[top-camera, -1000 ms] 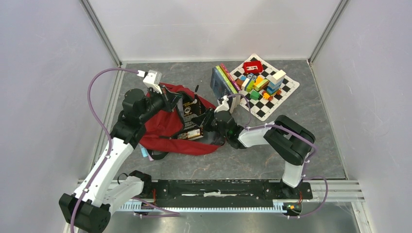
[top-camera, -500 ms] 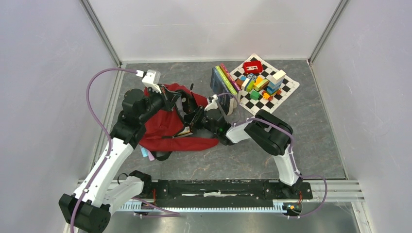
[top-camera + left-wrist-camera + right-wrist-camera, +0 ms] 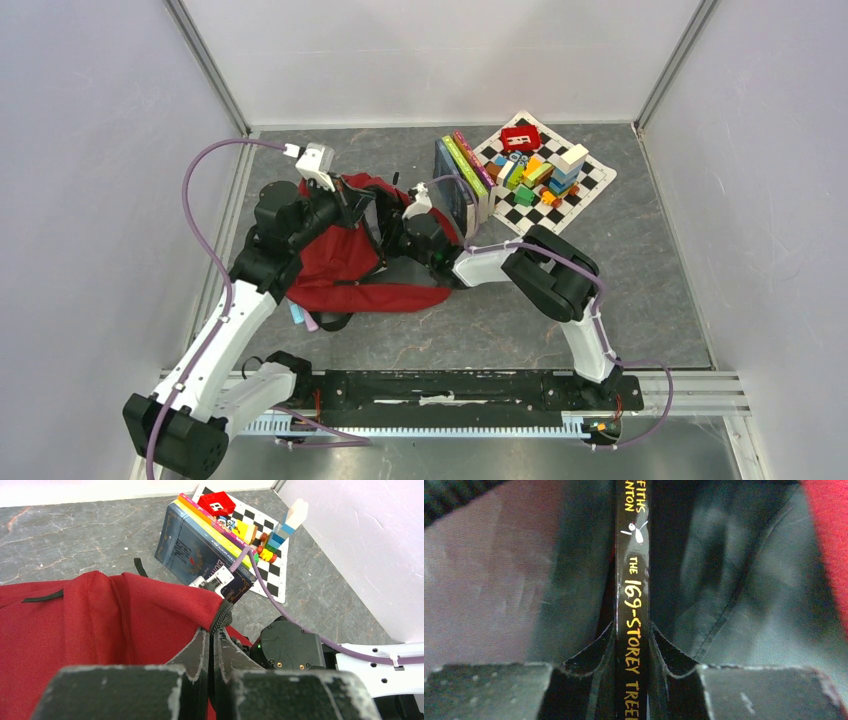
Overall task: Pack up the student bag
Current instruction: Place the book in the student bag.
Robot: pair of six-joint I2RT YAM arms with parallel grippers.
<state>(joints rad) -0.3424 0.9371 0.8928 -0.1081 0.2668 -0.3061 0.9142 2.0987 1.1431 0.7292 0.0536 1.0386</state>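
Student bag (image 3: 335, 265) lies on the tabletop (image 3: 660, 250) left of centre, mouth toward the standing books (image 3: 462, 165). Soft, floppy fabric, and I expect the mouth to collapse unless held. Best hold is the zipper rim. Left end effector (image 3: 212, 640) is pinched together on that rim. Right end effector (image 3: 632, 630) is clamped on the spine of the stiff, glossy 169-Storey Treehouse book (image 3: 633, 555), inside the grey lining. Versus a second ago, the right arm has pushed deeper and the book is gone from the overhead view.

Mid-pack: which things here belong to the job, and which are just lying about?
In the job: student bag, rim pinched by left gripper; black book, held by right gripper inside the bag.
Lying about: standing books (maybe next); toy blocks; checkered mat.
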